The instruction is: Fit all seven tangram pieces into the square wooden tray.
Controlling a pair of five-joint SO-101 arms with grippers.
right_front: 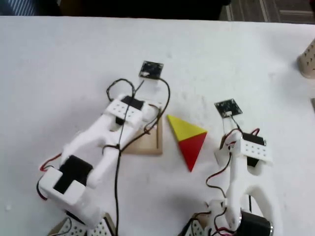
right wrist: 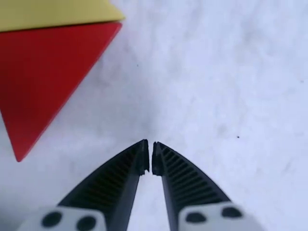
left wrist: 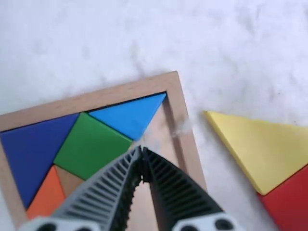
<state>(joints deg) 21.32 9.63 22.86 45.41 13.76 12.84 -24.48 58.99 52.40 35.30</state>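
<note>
The square wooden tray (left wrist: 179, 103) holds a light blue triangle (left wrist: 130, 115), a green square (left wrist: 89, 144), a dark blue triangle (left wrist: 29, 149) and an orange piece (left wrist: 45, 197). My left gripper (left wrist: 141, 156) is shut and hovers over the bare part of the tray (right_front: 147, 142) next to the light blue triangle. A yellow triangle (right_front: 183, 126) and a red triangle (right_front: 192, 147) lie touching on the table just right of the tray. My right gripper (right wrist: 149, 156) is shut over bare cloth, a little way from the red triangle (right wrist: 43, 77).
White cloth covers the table (right_front: 74, 64). A tan perforated object (right_front: 307, 61) stands at the far right edge. Both arm bases sit at the near edge, with cables looping over the left arm (right_front: 98, 142).
</note>
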